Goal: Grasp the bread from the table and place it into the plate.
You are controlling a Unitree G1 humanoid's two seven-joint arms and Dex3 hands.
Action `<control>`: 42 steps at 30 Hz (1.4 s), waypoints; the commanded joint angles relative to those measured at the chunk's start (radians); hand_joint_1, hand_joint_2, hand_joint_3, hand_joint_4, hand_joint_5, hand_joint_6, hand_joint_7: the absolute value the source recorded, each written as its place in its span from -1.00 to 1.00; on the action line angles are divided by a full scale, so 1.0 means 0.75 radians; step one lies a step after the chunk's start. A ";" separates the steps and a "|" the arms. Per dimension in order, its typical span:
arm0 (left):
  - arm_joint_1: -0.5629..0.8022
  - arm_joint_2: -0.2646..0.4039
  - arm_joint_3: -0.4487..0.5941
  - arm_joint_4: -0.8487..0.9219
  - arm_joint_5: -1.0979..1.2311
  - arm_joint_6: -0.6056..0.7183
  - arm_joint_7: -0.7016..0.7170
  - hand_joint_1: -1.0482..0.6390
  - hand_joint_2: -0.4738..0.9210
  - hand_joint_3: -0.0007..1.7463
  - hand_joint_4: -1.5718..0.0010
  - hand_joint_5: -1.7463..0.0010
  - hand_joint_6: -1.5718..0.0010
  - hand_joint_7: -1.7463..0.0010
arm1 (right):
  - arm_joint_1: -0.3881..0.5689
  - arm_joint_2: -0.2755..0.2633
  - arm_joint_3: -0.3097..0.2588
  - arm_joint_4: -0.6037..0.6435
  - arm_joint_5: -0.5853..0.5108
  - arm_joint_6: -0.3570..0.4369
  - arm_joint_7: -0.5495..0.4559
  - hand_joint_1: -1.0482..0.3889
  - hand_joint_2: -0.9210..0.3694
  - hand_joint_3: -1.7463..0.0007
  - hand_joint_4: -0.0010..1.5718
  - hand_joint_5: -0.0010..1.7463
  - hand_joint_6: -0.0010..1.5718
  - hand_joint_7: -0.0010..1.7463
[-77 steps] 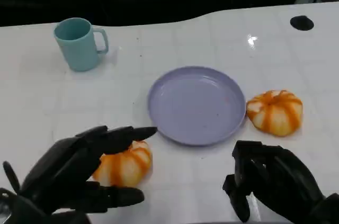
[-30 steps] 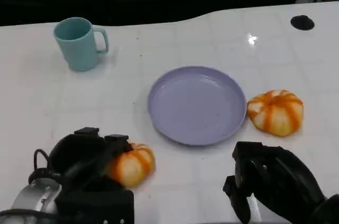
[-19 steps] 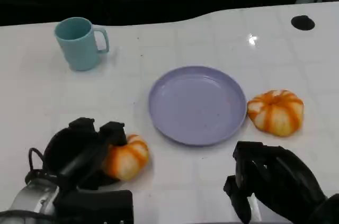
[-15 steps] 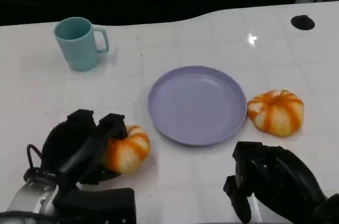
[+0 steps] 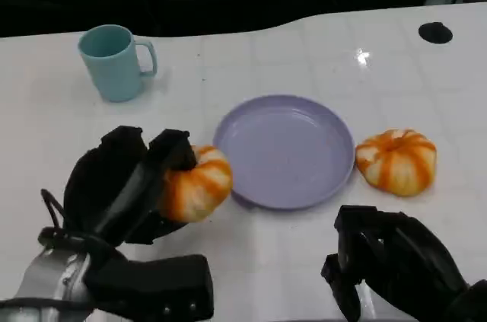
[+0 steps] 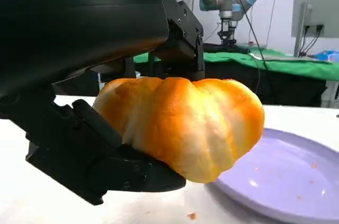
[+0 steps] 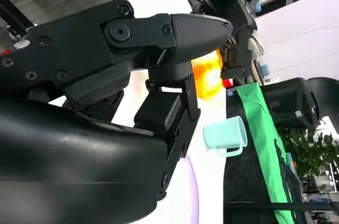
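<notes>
step: carry phase, I'd say. The grab looks done and the bread (image 5: 196,183) is up off the table (image 5: 304,48) in the left hand (image 5: 125,185), just left of the plate (image 5: 283,150).
left hand: fingers wrapped round the bread from its left side. The wrist cam shows it clamped between black fingers (image 6: 95,160) above and below, with its free end hanging over the plate's rim.
right hand (image 5: 392,261): parked near-right, fingers curled in, holding nothing as far as I can see.
other stuff: second bread (image 5: 396,161) sits on the table right of the plate, touching or nearly touching the rim. Teal mug (image 5: 114,62) far-left, well clear.
next move: shift right until it's over the plate's middle, lower it, then let go. Dropping it now would probably land it on the rim.
</notes>
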 commanded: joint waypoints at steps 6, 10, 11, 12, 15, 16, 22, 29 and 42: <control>-0.226 -0.044 0.012 0.191 -0.091 -0.143 0.030 0.03 0.29 0.32 -0.09 -1.00 0.13 -1.00 | -0.004 -0.003 0.000 0.009 -0.004 -0.017 -0.001 -0.85 -0.99 0.60 0.56 0.87 0.35 0.71; -0.364 -0.099 -0.019 0.362 -0.097 -0.192 0.051 0.07 0.18 0.40 -0.14 -1.00 0.12 -1.00 | -0.005 -0.005 0.001 0.009 -0.003 -0.020 0.001 -0.85 -0.99 0.61 0.56 0.86 0.35 0.70; -0.393 -0.112 -0.026 0.395 -0.095 -0.189 0.041 0.07 0.19 0.42 -0.14 -1.00 0.12 -1.00 | -0.004 -0.005 0.001 0.009 -0.003 -0.022 0.002 -0.86 -0.99 0.61 0.57 0.86 0.36 0.70; -0.425 -0.125 -0.037 0.432 -0.090 -0.192 0.040 0.07 0.19 0.45 -0.14 -1.00 0.12 -1.00 | -0.004 -0.005 0.000 0.011 -0.003 -0.025 0.003 -0.85 -0.99 0.61 0.57 0.86 0.36 0.70; -0.536 -0.168 -0.076 0.575 -0.084 -0.215 0.038 0.06 0.17 0.46 -0.13 -1.00 0.11 -0.97 | -0.002 -0.008 -0.001 0.007 -0.004 -0.026 0.003 -0.84 -1.00 0.59 0.56 0.85 0.36 0.71; -0.571 -0.182 -0.088 0.625 -0.086 -0.229 0.043 0.05 0.17 0.43 -0.14 -1.00 0.06 -0.87 | -0.001 -0.010 -0.002 0.004 -0.003 -0.023 0.003 -0.84 -1.00 0.59 0.56 0.85 0.36 0.71; -0.743 -0.261 -0.150 0.862 -0.088 -0.259 0.051 -0.02 0.27 0.40 -0.18 -1.00 0.07 -0.98 | 0.006 -0.004 -0.007 -0.007 0.019 -0.009 0.006 -0.83 -0.98 0.59 0.57 0.83 0.35 0.70; -0.825 -0.322 -0.172 1.026 -0.144 -0.294 0.012 0.01 0.29 0.39 -0.17 -1.00 0.09 -0.98 | 0.019 0.004 0.001 -0.014 0.018 -0.025 0.011 -0.83 -1.00 0.62 0.57 0.83 0.35 0.70; -0.883 -0.309 -0.264 1.087 -0.174 -0.197 -0.313 -0.48 1.00 -0.61 0.69 0.57 0.57 0.99 | 0.062 0.006 0.012 -0.072 -0.001 -0.034 -0.009 -0.83 -1.00 0.58 0.57 0.84 0.36 0.72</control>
